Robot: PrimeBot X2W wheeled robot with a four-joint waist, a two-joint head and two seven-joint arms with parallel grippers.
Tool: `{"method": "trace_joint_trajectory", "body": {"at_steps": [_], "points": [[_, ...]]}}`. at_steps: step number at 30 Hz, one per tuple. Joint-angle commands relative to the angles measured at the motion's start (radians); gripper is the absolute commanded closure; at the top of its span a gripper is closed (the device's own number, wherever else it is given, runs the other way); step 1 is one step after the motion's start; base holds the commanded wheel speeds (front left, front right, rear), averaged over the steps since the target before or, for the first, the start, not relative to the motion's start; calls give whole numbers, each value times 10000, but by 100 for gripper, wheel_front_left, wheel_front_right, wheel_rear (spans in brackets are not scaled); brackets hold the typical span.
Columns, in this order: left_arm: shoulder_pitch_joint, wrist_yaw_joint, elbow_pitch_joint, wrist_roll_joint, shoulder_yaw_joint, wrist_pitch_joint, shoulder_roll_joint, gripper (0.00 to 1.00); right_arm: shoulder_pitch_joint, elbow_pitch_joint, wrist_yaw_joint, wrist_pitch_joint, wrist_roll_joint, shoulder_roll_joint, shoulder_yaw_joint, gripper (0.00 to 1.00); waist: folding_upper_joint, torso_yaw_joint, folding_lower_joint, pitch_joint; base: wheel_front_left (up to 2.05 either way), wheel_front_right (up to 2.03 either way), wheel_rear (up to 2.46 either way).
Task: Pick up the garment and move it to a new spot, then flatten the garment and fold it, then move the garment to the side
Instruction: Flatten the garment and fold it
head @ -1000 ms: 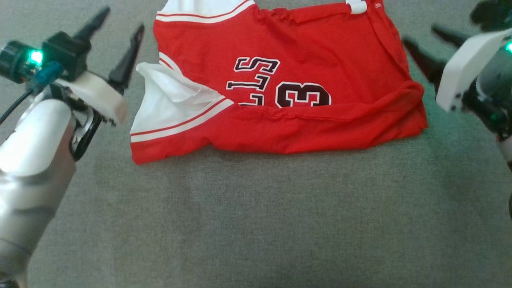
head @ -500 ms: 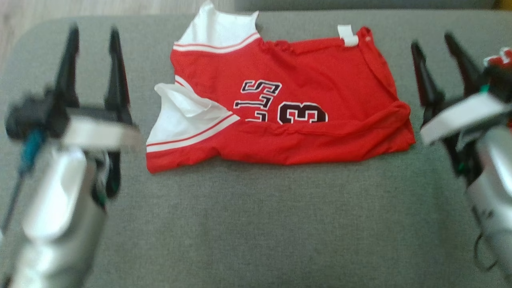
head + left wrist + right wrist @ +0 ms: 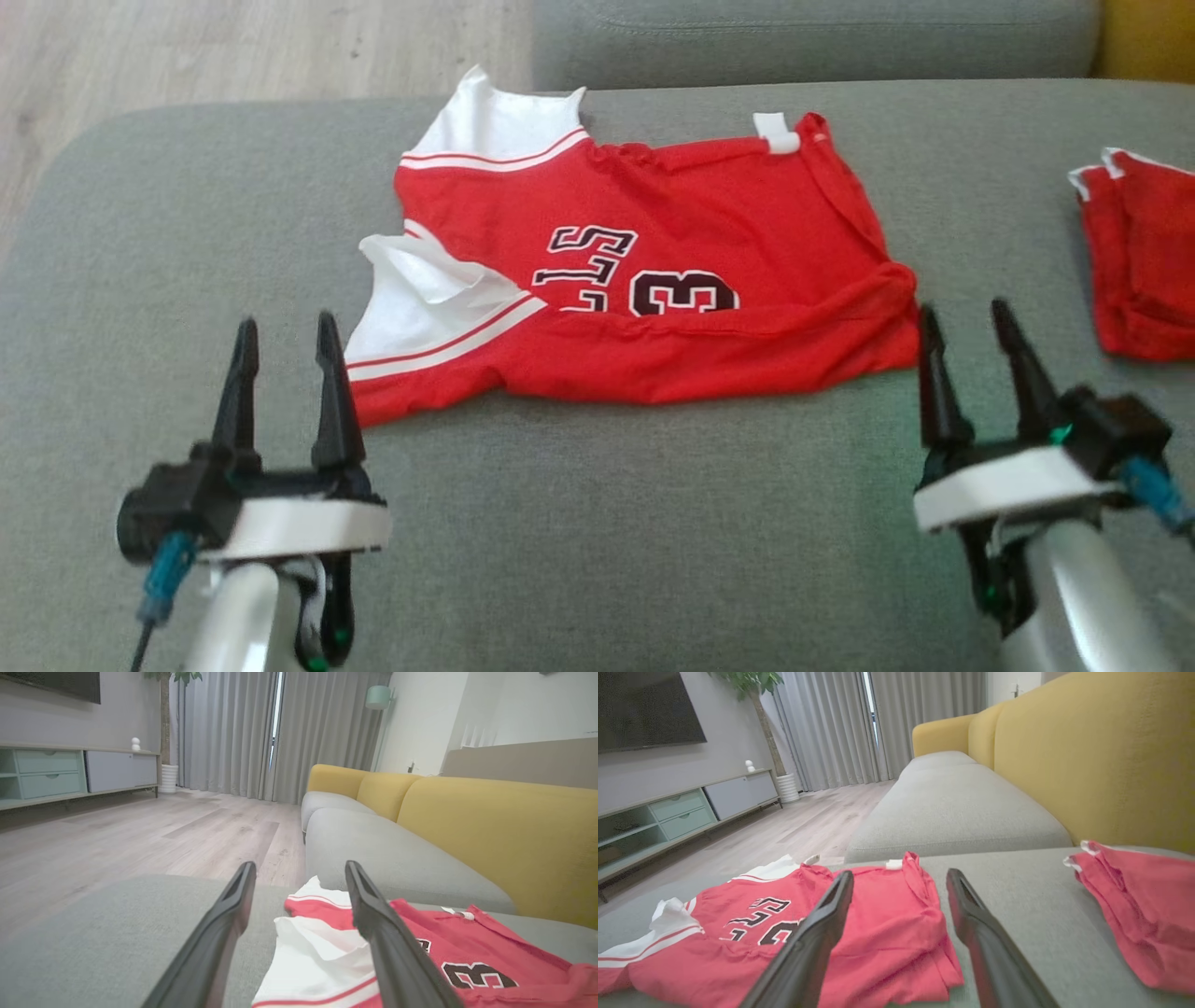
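Left gripper (image 3: 286, 319): jaws spread wide, nothing between them. It sits just off the near left corner of the garment (image 3: 635, 280), fingertips pointing toward it. In the left wrist view the white side panel lies just past the fingers.

Right gripper (image 3: 963, 306): also wide open and empty, just beside the garment's near right corner. Its inner finger does not touch the cloth.

Garment: red jersey with white trim, spread across the grey sofa seat (image 3: 607, 523). Its near edge is a doubled-over roll that cuts off the printed number. The left panel is rumpled, and a small white tag shows at the far edge.

A second red garment (image 3: 1144, 261) lies well apart to the right of the jersey, near the yellow backrest (image 3: 1087, 756).

Judgement: folding step, one lengthwise fold down, neither arm engaged. The next move probably calls for both grippers to close on the two corners nearest them together and carry the edge evenly. An uneven lift would skew the fold. The left panel may need smoothing first.
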Motion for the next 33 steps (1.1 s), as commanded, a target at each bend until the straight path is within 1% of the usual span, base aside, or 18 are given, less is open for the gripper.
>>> {"method": "trace_joint_trajectory", "body": {"at_steps": [1,4,9,10,12,15,19,23,30,32,33], "points": [[-164,-96,-254,228,540,-44,-3,0,-32,-457,-9,-106,-178,131,150,0,0,-95,2,-32,0,0,0],[53,-290,-81,493,801,-45,-233,0,150,-625,-9,-107,-379,301,148,0,0,-215,2,-36,0,0,0],[23,-563,422,730,1132,-45,-423,0,40,-734,-9,-107,-539,391,300,0,0,-402,2,39,0,0,0],[-48,-726,978,746,1067,-45,-459,0,8,-736,-9,-107,-555,403,360,0,0,-466,2,52,0,0,0],[-218,-840,1654,818,954,-45,-466,0,-7,-700,-9,-108,-518,423,371,0,0,-550,2,81,0,0,0],[-597,-754,2691,898,983,-37,-431,0,-73,-707,-9,-108,-483,441,447,0,0,-669,2,226,0,0,0],[-1251,-423,4141,1003,1027,358,-274,0,-193,-722,-9,-108,-517,449,497,0,0,-815,2,469,0,0,0],[-1831,-274,5133,1014,1065,574,-109,0,-329,-768,-9,-108,-562,470,573,0,0,-983,2,730,0,0,0],[-2421,-244,6220,939,1064,928,68,0,-458,-821,-9,-108,-653,526,554,0,0,-1163,2,1022,0,0,0],[-2535,-379,6544,943,954,1169,104,0,-465,-791,-9,-108,-682,545,524,0,0,-1187,2,1063,0,0,0],[-2588,-464,6666,947,895,1240,114,51,-466,-752,-9,-108,-699,553,497,0,0,-1195,2,1074,0,0,0]]}}
